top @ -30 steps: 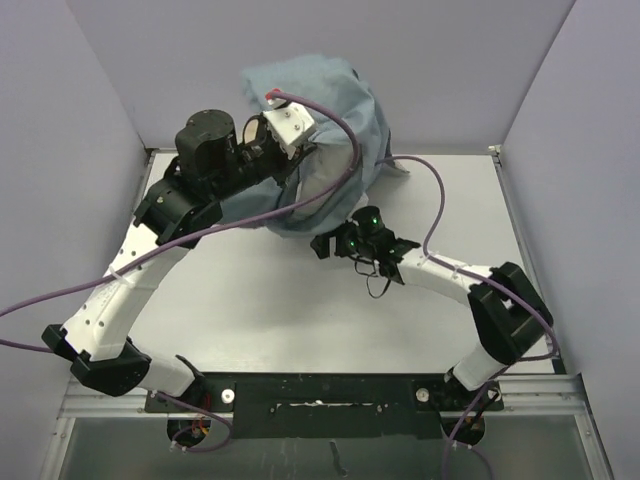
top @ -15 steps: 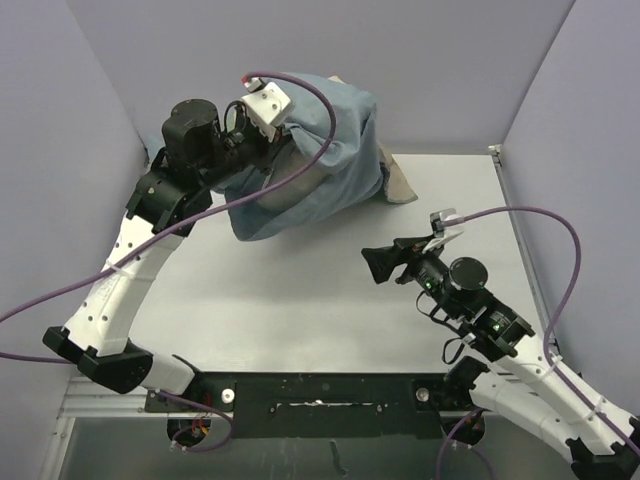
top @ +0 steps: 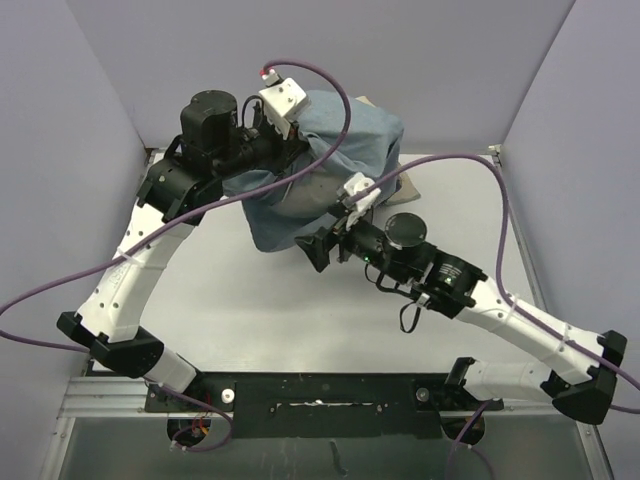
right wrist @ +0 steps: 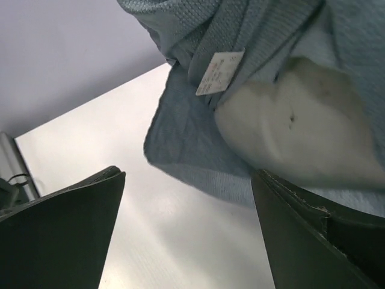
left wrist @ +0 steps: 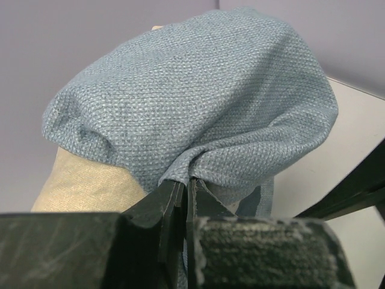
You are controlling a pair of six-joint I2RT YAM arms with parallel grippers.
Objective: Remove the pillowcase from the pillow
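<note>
Blue-grey woven fabric pillowcase [left wrist: 198, 102], reverse side out, hangs bunched above the far end of your pale grey table [top: 250, 310]. Your left gripper [left wrist: 186, 183] is clenched on a fold of it. The plump off-white pillow [right wrist: 295, 126] bulges from its mouth. Your right gripper [right wrist: 187, 174] sits just beneath, jaws spread wide.

Nothing is legible; the white tag [right wrist: 220, 73] against the pillowcase [right wrist: 180, 144] bears only blurred print
</note>
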